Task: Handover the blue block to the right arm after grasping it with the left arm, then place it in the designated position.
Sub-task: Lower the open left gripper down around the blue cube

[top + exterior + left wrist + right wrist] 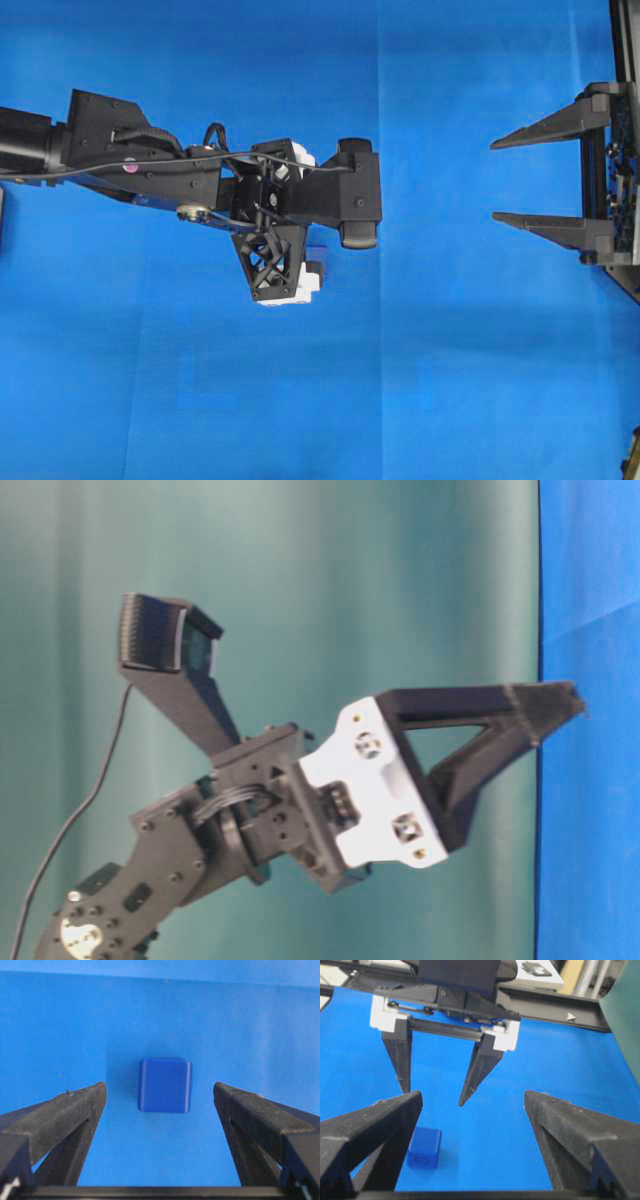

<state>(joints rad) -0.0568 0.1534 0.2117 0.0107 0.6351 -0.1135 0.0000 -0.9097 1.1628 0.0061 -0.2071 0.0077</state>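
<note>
The blue block (165, 1085) lies flat on the blue cloth, centred below and between the fingers of my left gripper (160, 1092). That gripper points down at the cloth, open and holding nothing. The right wrist view shows the left gripper (433, 1097) hanging above the cloth with its tips clear of the blue block (424, 1147). From overhead, the left gripper (285, 225) covers part of the block. My right gripper (496, 180) stands open and empty at the right edge, pointing left toward the left arm, well apart from it.
Blue cloth (450, 380) covers the whole table. A green backdrop (300, 580) stands behind the left arm. A black frame rail (560, 1010) runs along the far edge, and dark equipment (625, 40) sits at the right border.
</note>
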